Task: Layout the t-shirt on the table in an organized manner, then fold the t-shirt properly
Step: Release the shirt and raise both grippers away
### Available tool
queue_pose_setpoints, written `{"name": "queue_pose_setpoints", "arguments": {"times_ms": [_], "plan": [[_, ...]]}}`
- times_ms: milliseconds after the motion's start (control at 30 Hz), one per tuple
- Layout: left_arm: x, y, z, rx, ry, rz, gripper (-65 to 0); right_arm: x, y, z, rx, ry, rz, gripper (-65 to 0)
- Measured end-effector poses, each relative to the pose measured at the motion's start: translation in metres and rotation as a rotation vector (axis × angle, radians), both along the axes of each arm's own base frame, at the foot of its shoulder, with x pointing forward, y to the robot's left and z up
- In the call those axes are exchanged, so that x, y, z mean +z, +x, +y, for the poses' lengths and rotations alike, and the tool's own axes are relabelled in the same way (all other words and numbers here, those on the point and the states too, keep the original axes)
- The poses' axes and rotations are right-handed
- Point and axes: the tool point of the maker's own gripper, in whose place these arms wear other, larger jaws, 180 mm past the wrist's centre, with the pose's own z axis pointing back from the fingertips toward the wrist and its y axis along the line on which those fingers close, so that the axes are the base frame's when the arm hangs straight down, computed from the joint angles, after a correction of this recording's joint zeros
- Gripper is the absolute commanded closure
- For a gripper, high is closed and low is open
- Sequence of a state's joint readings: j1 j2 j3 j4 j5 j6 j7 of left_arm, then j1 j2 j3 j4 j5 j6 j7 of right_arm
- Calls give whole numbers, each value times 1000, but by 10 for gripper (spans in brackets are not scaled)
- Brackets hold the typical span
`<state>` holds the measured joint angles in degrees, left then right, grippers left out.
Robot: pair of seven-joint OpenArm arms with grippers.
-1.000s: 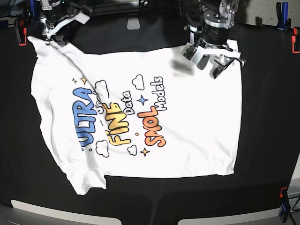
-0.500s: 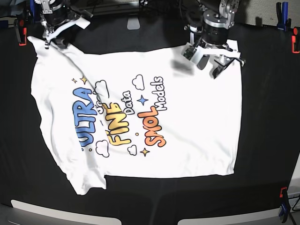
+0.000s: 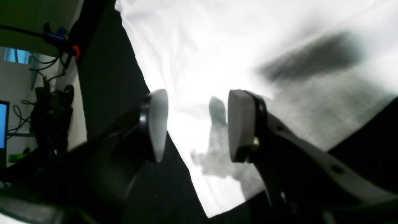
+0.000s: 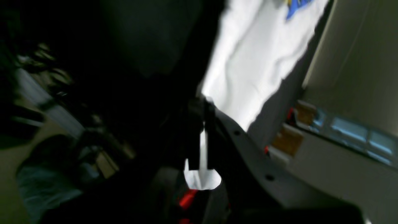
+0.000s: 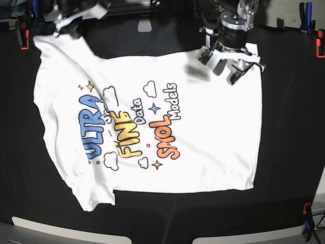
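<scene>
The t-shirt (image 5: 152, 122) lies print-up on the black table (image 5: 289, 152), mostly spread, with its near-left sleeve rumpled. At the far-left corner my right gripper (image 5: 65, 24), blurred in the base view, is shut on the shirt's sleeve. In the right wrist view white cloth (image 4: 202, 149) is pinched between the closed jaws of the right gripper (image 4: 202, 124), and the t-shirt (image 4: 255, 68) stretches away from them. My left gripper (image 5: 227, 72) hangs open just above the shirt's far-right corner. In the left wrist view its fingers (image 3: 157, 124) stand apart over the white t-shirt (image 3: 217, 46), holding nothing.
Red clamps (image 5: 22, 38) (image 5: 320, 48) and a blue clamp (image 5: 304, 18) grip the table's far edge. Another clamp (image 5: 306, 216) is at the near right. A small grey plate (image 5: 144, 24) sits at the far middle edge.
My right gripper has shut on the far-left sleeve and pulled it back and up toward the far edge, stretching that corner. The left arm has not moved.
</scene>
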<state>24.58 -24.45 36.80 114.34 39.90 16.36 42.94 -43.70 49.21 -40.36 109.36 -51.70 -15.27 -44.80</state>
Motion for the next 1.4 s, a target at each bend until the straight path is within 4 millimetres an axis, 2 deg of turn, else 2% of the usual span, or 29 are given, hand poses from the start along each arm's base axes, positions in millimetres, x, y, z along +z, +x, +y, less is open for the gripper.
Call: {"name": "queue_pose_setpoints", "arguments": {"times_ms": [100, 167, 433, 533, 800, 967, 1167, 1400], "plan": [[0, 0, 0, 0, 0, -1, -284, -6, -20, 17, 35, 33, 56, 0], [0, 0, 0, 0, 0, 0, -284, -8, -28, 19, 38, 30, 77, 0], [-11, -7, 15, 56, 50, 71, -284, -11, -40, 26, 50, 40, 109, 0], [-24, -17, 18, -57, 146, 148, -284, -10, -36, 23, 40, 30, 100, 0], [-47, -64, 67, -184, 341, 281, -284, -9, -35, 21, 36, 26, 95, 0], [-44, -63, 89, -211, 405, 266, -284, -9, -35, 21, 36, 26, 95, 0], [-43, -62, 78, -279, 352, 241, -284, -9, -35, 21, 36, 26, 95, 0], [-57, -74, 79, -342, 370, 310, -275, -9, -35, 21, 36, 26, 95, 0]]}}
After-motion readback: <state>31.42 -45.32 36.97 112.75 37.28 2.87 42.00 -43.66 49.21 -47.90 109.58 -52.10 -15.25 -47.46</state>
